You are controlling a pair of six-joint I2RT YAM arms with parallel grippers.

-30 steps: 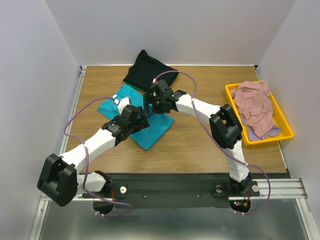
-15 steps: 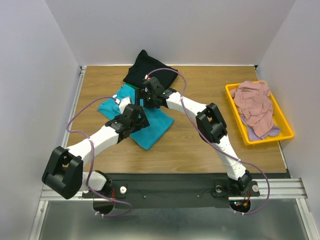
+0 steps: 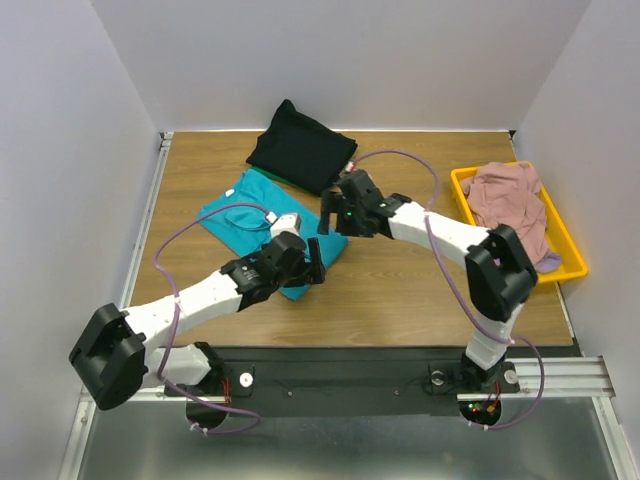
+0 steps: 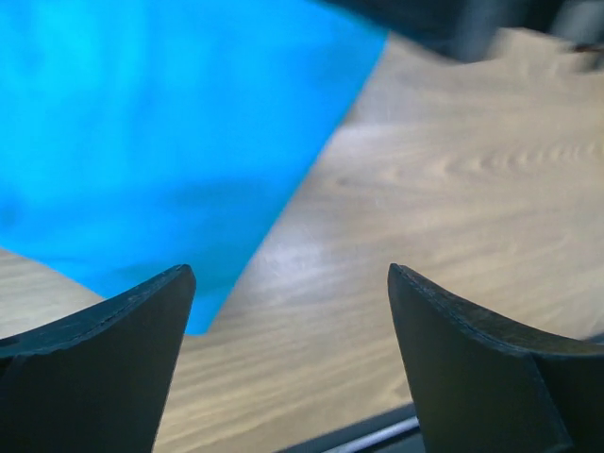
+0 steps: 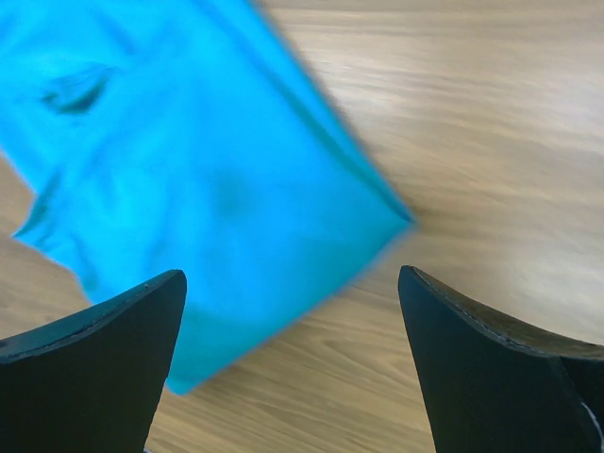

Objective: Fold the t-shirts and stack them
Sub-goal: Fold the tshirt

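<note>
A teal t-shirt [image 3: 238, 214] lies folded on the wooden table at centre left. It also shows in the left wrist view [image 4: 142, 132] and in the right wrist view [image 5: 179, 160]. A black t-shirt [image 3: 300, 152] lies folded behind it. A dusty pink t-shirt [image 3: 510, 205] lies bunched in the yellow tray [image 3: 574, 252], with a bit of pale lavender fabric [image 3: 545, 263] under it. My left gripper [image 3: 318, 262] [image 4: 288, 274] is open and empty over the teal shirt's near right corner. My right gripper [image 3: 328, 222] [image 5: 291, 274] is open and empty over its right corner.
The tray stands at the table's right edge. White walls close in the back and both sides. Purple cables loop off both arms above the table. Bare wood [image 3: 400, 290] lies between the teal shirt and the tray.
Both grippers have moved across the teal shirt, the right one to the right, the left one toward the near right. More of the shirt now shows.
</note>
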